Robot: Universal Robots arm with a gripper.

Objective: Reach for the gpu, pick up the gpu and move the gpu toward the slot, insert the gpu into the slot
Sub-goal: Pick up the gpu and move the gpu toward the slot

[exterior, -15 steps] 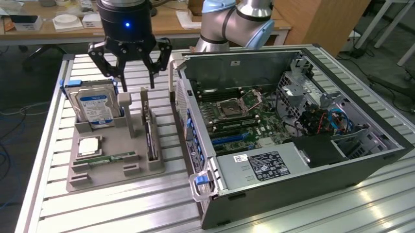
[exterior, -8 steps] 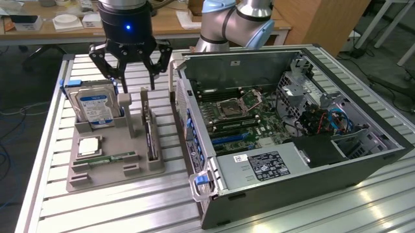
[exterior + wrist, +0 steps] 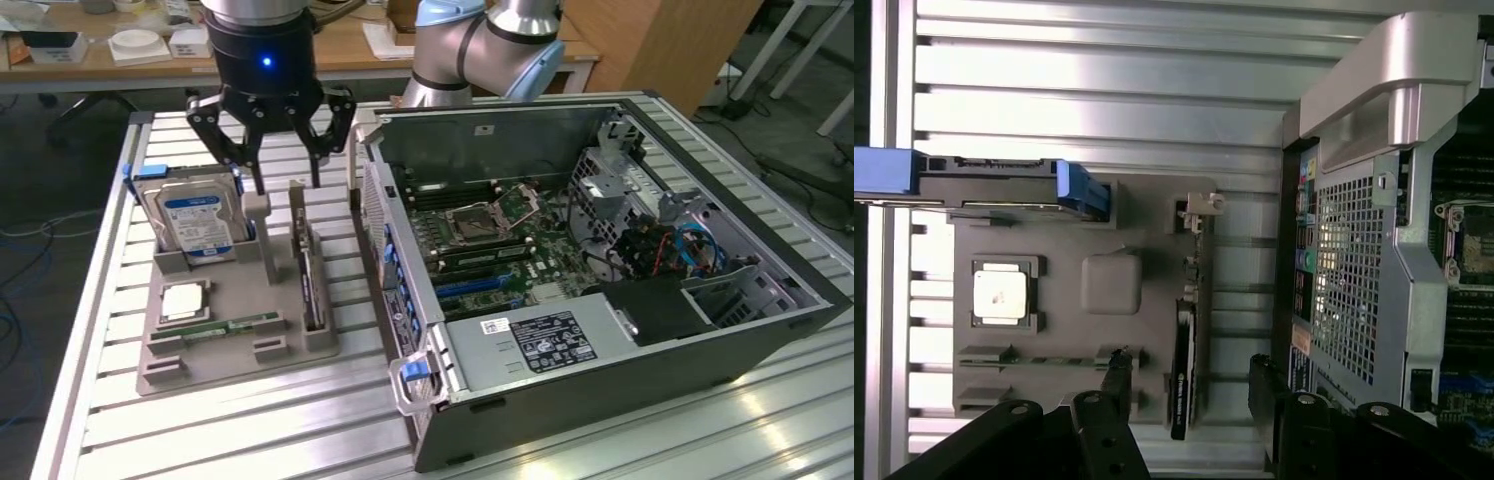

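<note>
Reaching is the step in hand: in the exterior view the gripper [image 3: 284, 178] hovers wide open and empty above the grey holder [image 3: 227, 345]. The gpu [image 3: 310, 285] stands on edge at the gripper's six o'clock, and the computer case [image 3: 641, 372] is at the holder's three o'clock. In the wrist view the gpu [image 3: 1183, 375] sits in line between the spread fingers [image 3: 1116, 372], so the reach seems to call for a straight descent astride its upper edge.

A robotics lab: an open computer case [image 3: 641, 385] sits on an aluminium-slat bench [image 3: 240, 430], a robot arm [image 3: 467, 50] and cluttered desk [image 3: 340, 52] behind it.
</note>
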